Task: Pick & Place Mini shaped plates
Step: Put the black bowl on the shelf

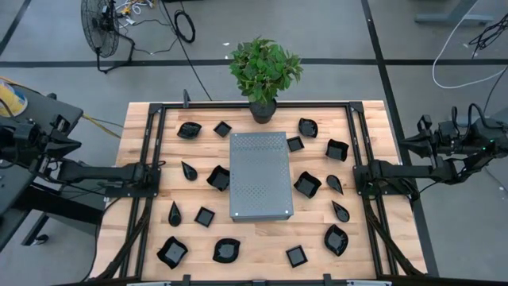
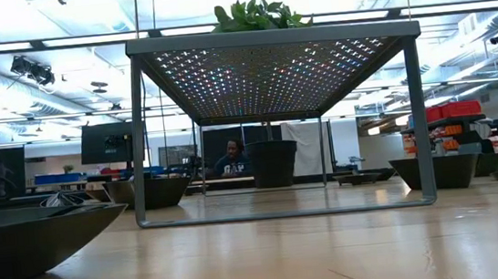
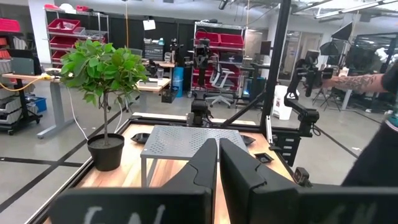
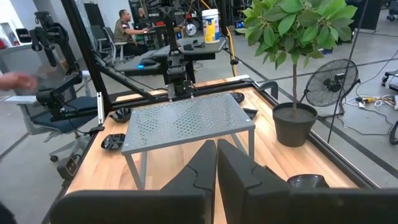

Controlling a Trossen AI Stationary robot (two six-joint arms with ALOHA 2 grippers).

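Observation:
Many small glossy black plates lie flat on the wooden table around a grey perforated stand (image 1: pixel 260 176). Some are square (image 1: pixel 205 216), some teardrop-shaped (image 1: pixel 174 214), some rounded and wavy-edged (image 1: pixel 226 251). The low view shows one close by (image 2: pixel 30 247) and others farther off (image 2: pixel 449 171). My left gripper (image 1: pixel 157 176) waits shut at the table's left edge (image 3: pixel 217 143), pointing at the stand. My right gripper (image 1: pixel 357 175) waits shut at the right edge (image 4: pixel 216 144), also facing the stand. Neither touches a plate.
A potted plant (image 1: pixel 263 107) stands at the table's far edge, behind the stand. Black frame rails (image 1: pixel 151 143) run along the left and right sides of the table. People sit and stand in the room beyond; an arm and hand (image 3: pixel 357 81) show past the table's near side.

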